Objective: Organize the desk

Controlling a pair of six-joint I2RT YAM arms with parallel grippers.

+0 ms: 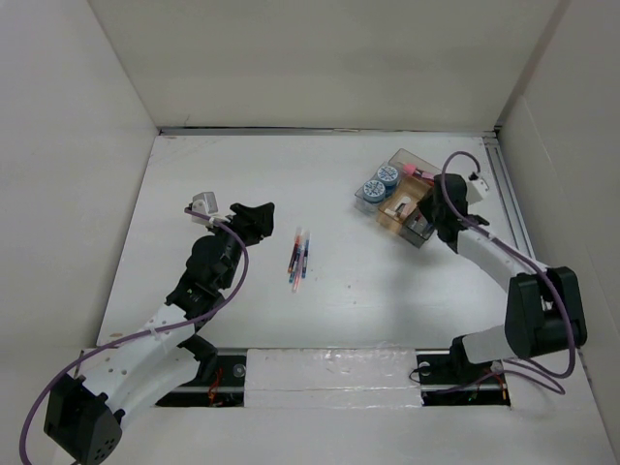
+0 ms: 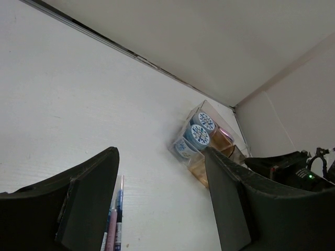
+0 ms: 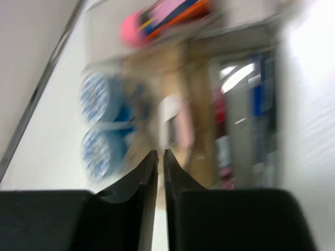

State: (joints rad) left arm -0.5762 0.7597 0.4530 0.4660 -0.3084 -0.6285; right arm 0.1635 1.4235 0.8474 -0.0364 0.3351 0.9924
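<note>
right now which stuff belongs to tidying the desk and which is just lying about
Job: desk, loose pens at its middle, clear tray, blue tubs and pink item in it.
Just there: wall panels, metal rail, purple cables.

A small bunch of pens [image 1: 298, 260] lies near the middle, barrels side by side and touching, running near to far, in blue, red and pink. Well apart from them, at the far right, a clear compartmented plastic tray [image 1: 401, 156] sits turned at an angle. Its left compartment holds two round containers with blue patterned lids [image 1: 374, 190], just beside each other. A pink-tipped object [image 1: 418, 172] lies in the far compartment. The nearer section [image 1: 395, 211] looks amber; its contents are too blurred to name.
</note>
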